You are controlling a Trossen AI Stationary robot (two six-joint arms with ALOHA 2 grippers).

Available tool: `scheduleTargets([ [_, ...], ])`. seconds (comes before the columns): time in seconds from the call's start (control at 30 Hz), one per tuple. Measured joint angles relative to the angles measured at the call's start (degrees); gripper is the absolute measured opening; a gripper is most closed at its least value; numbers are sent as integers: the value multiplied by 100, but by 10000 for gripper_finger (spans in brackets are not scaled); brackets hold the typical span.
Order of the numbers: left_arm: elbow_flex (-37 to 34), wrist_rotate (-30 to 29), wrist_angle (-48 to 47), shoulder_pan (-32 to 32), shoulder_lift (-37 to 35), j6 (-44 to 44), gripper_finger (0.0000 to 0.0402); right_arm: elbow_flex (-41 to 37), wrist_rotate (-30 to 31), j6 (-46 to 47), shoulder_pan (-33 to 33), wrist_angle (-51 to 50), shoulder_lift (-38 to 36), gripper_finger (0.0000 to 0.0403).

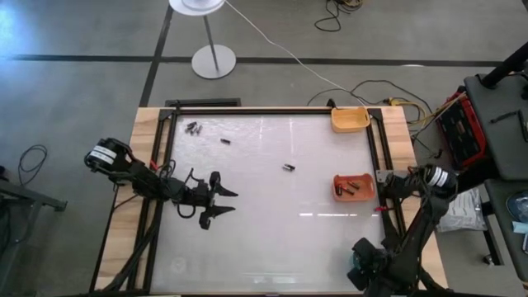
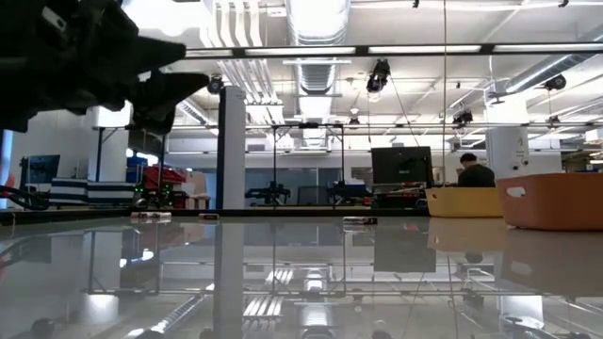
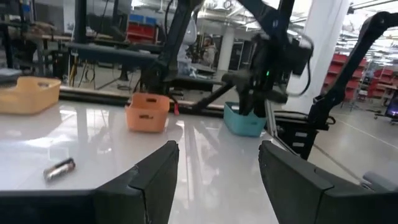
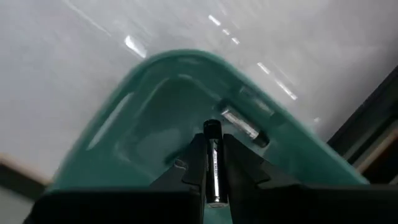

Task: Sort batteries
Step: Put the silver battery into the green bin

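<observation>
So on the left side of the desk (image 1: 264,239) the left claw (image 1: 221,204) is just hanging over the glossy white top with its fingers (image 3: 155,180) spread wide and nothing between them. Up near the far left corner there's a little cluster of batteries (image 1: 193,128), then a single one (image 1: 224,141) a bit to the right of those, and another loose battery (image 1: 289,167) lying roughly mid-desk. That last one is probably the battery the left wrist camera sees lying on its side on the white surface.

Moving right, a yellow-orange tray (image 1: 350,119) sits at the far right corner, and an orange tray (image 1: 353,186) sits along the right edge with a few dark batteries (image 1: 348,189) inside.

Down at the near right corner, the right claw (image 4: 213,177) is over a teal tray (image 4: 155,106), pinched narrow on a slim dark battery with a silver stripe (image 4: 212,163). Another silvery battery (image 4: 244,126) is already lying in the teal tray, just past the claw tips.
</observation>
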Motion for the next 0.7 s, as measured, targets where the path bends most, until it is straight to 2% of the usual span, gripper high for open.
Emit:
scheduleTargets([
  [0.27, 345, 3, -392, 0, 0, 113, 203, -217, -19, -199, -6, 210, 294, 29],
  [0.5, 467, 10, -626, 0, 0, 183, 203, -264, -734, -247, -7, 258, 491, 29],
  [0.7, 467, 11, -619, 0, 0, 185, 203, -258, -892, 5, -12, 318, 481, 68],
])
